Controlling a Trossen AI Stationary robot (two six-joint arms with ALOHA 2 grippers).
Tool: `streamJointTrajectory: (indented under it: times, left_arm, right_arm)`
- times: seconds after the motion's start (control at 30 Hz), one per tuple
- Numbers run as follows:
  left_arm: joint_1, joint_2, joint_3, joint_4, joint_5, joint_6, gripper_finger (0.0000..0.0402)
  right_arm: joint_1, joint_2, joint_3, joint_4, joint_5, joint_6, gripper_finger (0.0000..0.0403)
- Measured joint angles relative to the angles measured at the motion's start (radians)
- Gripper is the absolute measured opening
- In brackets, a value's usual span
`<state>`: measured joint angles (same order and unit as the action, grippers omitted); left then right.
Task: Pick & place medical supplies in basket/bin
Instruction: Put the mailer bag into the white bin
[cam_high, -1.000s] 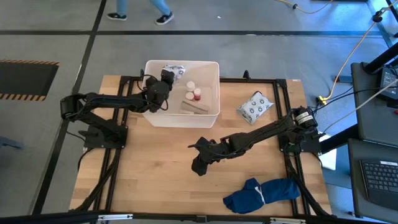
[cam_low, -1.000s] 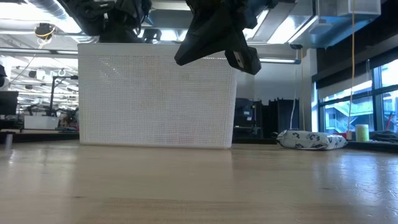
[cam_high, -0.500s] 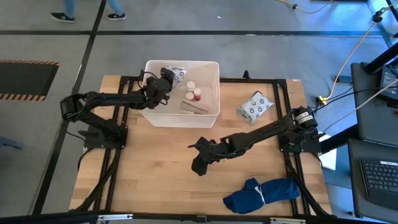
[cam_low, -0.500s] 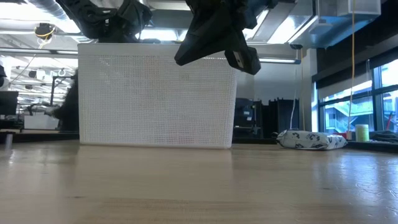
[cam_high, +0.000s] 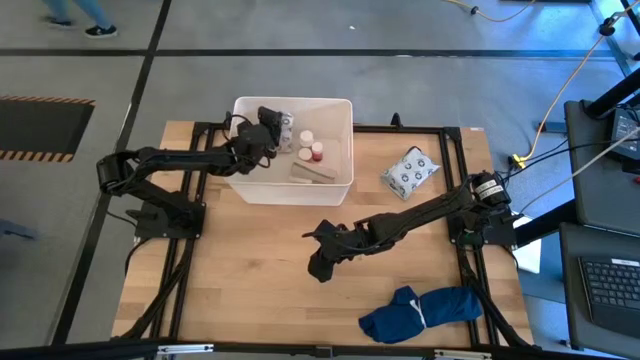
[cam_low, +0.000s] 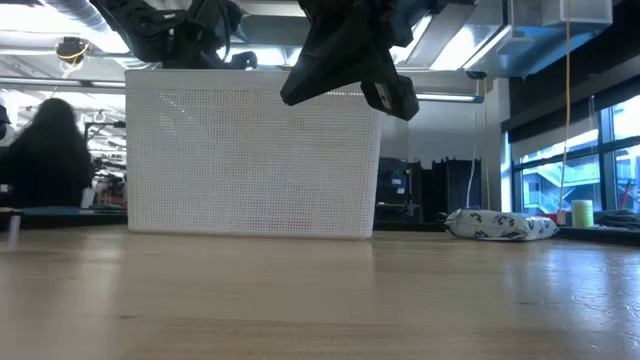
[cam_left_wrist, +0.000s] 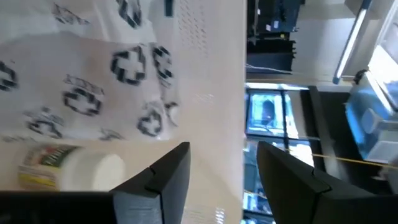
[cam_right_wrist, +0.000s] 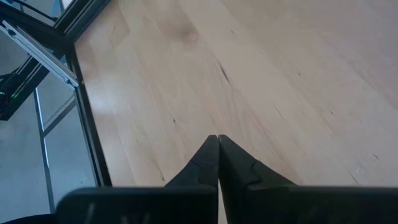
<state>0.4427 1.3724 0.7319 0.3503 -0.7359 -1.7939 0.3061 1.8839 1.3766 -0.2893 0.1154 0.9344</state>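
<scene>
Two white printed soft packets are counted: one (cam_high: 284, 122) lies inside the white tub (cam_high: 345, 180) at its far left corner, partly covered by the left claw, and the other (cam_high: 410, 171) lies on the table (cam_high: 250, 280), to the right of the tub and apart from it. Inside the tub, a white cylinder (cam_high: 306, 137), a second white cylinder (cam_high: 303, 153), a red-topped bottle (cam_high: 317, 152) and a tan bandage roll (cam_high: 312, 173) are also seen. One dark blue cloth bundle (cam_high: 420, 310) lies near the table's front right.

The left arm is stretched from the table's left edge across the tub's left wall, with the left claw (cam_high: 270, 125) held over the tub's far left corner. In the left wrist view, its fingers (cam_left_wrist: 168, 177) are spread with nothing between them, and the packet (cam_left_wrist: 81, 74) is seen just beyond, with a white-capped vial (cam_left_wrist: 68, 171) lying beside it.

The right arm is extended from the right side toward the table's middle, bent downward. The right claw (cam_high: 320, 265) is held above bare wood in front of the tub, and its fingers (cam_right_wrist: 211, 162) are pressed together, empty.

Compared with a second ago, the left claw has been opened wider, staying over the tub's far left corner. The right arm has stayed where it was. In the low view, a person (cam_low: 45, 160) has come into sight behind the table at the left.
</scene>
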Motion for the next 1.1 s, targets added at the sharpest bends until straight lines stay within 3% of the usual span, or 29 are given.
streamJointTrajectory:
  times: [0.2,0.5,0.6,0.67,0.77,0.97,1.1]
  left_arm:
    - [-0.001,0.000,0.000,0.179,0.092,0.113,0.0176]
    - [-0.028,-0.005,0.000,0.837,0.407,0.430,0.0170]
    - [-0.034,-0.025,0.001,0.979,0.608,0.529,0.0160]
    - [-0.033,-0.056,0.001,0.986,0.780,0.570,0.0150]
    - [-0.037,-0.105,0.001,0.951,1.063,0.640,0.0135]
    - [-0.099,-0.205,0.001,0.777,1.637,0.752,0.0111]
    - [-0.177,-0.253,0.001,0.581,1.823,0.812,0.0098]
  right_arm:
    - [0.000,0.000,0.000,0.000,0.000,-0.005,0.0003]
    - [-0.001,-0.072,0.001,-0.052,0.000,-0.082,0.0003]
    - [-0.001,-0.110,0.001,-0.102,0.000,-0.102,0.0003]
    - [-0.001,-0.139,0.001,-0.129,-0.009,-0.091,0.0003]
    - [-0.002,-0.177,0.001,-0.202,-0.106,-0.044,0.0003]
    - [-0.001,-0.251,0.001,-0.379,-0.333,0.009,0.0003]
    - [0.005,-0.289,0.001,-0.521,-0.509,0.100,0.0003]
